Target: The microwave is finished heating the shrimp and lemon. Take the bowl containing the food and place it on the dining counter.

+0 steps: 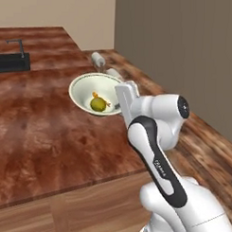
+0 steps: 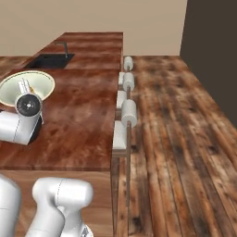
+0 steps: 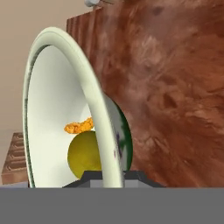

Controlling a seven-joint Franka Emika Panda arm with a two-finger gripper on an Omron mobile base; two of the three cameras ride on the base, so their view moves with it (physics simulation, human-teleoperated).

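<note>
Left base view: the bowl (image 1: 92,91) sits over the reddish-brown table (image 1: 36,134), whether resting or just above I cannot tell, holding the lemon (image 1: 98,104) with the small orange shrimp (image 1: 95,95) touching its far side. The white arm (image 1: 157,138) rises from the lower right and bends forward toward the bowl's near-right rim. Hand view: the tool (image 3: 111,175) is clenched on the bowl's rim, one finger inside, one outside.
</note>
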